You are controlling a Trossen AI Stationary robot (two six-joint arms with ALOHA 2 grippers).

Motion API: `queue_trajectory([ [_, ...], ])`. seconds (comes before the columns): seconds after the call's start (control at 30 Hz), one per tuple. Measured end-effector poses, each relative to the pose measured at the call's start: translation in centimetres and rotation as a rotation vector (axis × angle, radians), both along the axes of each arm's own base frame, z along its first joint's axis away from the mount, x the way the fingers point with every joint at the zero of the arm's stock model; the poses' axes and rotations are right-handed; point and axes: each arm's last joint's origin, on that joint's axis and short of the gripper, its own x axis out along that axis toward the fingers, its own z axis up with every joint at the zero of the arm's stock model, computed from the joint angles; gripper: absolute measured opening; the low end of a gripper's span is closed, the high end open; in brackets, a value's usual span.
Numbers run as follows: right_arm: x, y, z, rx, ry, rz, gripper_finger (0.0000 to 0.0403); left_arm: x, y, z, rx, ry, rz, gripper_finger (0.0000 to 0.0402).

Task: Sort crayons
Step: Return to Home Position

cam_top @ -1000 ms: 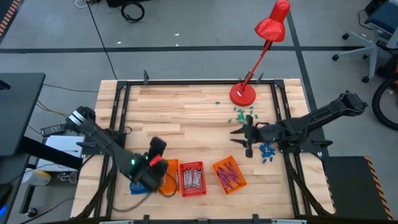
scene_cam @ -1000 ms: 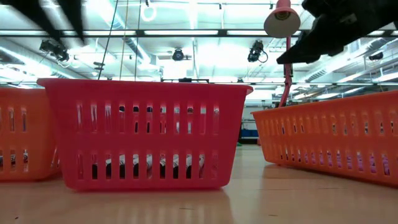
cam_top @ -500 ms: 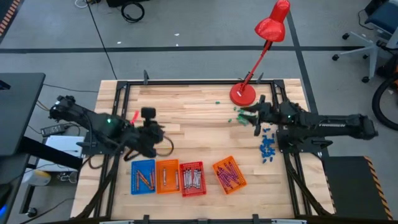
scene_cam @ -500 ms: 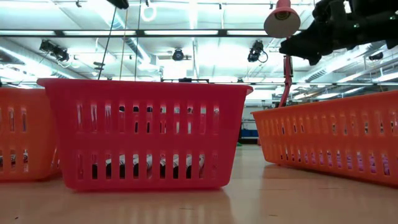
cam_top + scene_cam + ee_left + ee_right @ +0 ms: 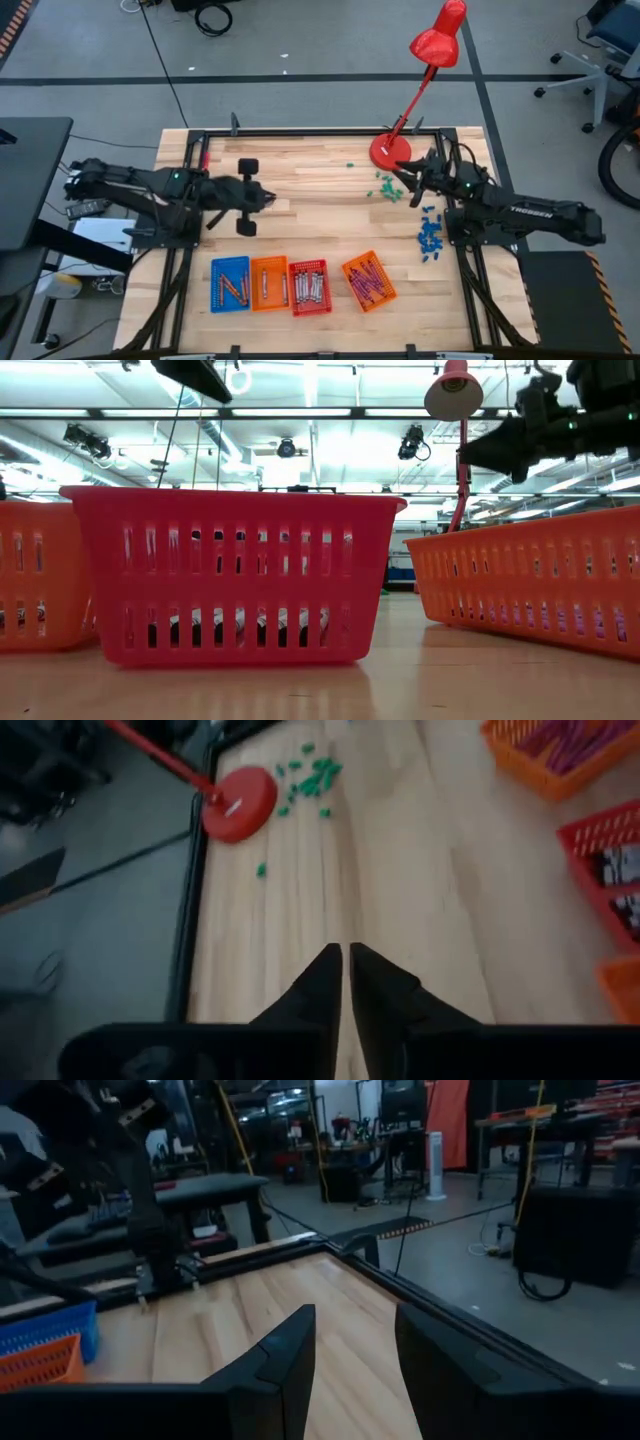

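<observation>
The crayons lie in four small baskets along the table's near edge: a blue one (image 5: 230,283), an orange one (image 5: 269,283), a red one (image 5: 309,287) and a tilted orange one (image 5: 368,281). My left gripper (image 5: 268,200) hangs above bare wood left of centre, beyond the baskets; its fingers (image 5: 345,965) are shut with nothing between them. My right gripper (image 5: 403,178) hovers at the far right beside the red lamp's base (image 5: 390,152); its fingers (image 5: 355,1340) stand open and hold nothing.
A red desk lamp stands on its round base (image 5: 240,805) at the far right, with small green bits (image 5: 385,186) scattered in front of it and small blue bits (image 5: 430,236) toward the right edge. A black frame (image 5: 300,131) rims the table. Bare wood lies across the middle.
My left gripper has risen from over the baskets at the near left and gone toward the table's far edge and a little rightward, turning as it went. My right gripper has swung from beside the blue bits toward the far edge, up to the lamp's base.
</observation>
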Motion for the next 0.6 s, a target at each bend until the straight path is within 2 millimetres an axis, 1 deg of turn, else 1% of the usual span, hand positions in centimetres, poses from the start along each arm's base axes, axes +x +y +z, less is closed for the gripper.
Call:
queue_trajectory([
  [0.1, -0.2, 0.0, -1.2, 0.016, -0.03, -0.01, 0.0144, -0.5, 0.9, -0.9, -0.06, -0.117, -0.036, 0.0025],
  [0.2, -0.6, 0.0, -1.7, 0.026, -0.073, -0.017, 0.0144, -1.7, 1.4, -1.5, -0.155, -0.247, -0.085, 0.0017],
  [0.27, -0.9, 0.1, -2.2, 0.024, -0.087, -0.02, 0.0144, -2.6, 1.5, -2.5, -0.214, -0.306, -0.088, 0.0014],
  [0.37, -1.2, 0.2, -2.7, 0.03, -0.108, -0.022, 0.0144, -3.6, 1.8, -4.1, -0.294, -0.388, -0.047, 0.0014],
  [0.5, -1.5, 0.3, -3.0, 0.045, -0.139, -0.025, 0.0144, -4.6, 1.9, -6.6, -0.315, -0.417, -0.036, 0.0014],
  [0.6, -1.7, 0.3, -2.9, 0.035, -0.148, -0.047, 0.0144, -5.1, 1.9, -7.8, -0.317, -0.475, -0.052, 0.0014],
])
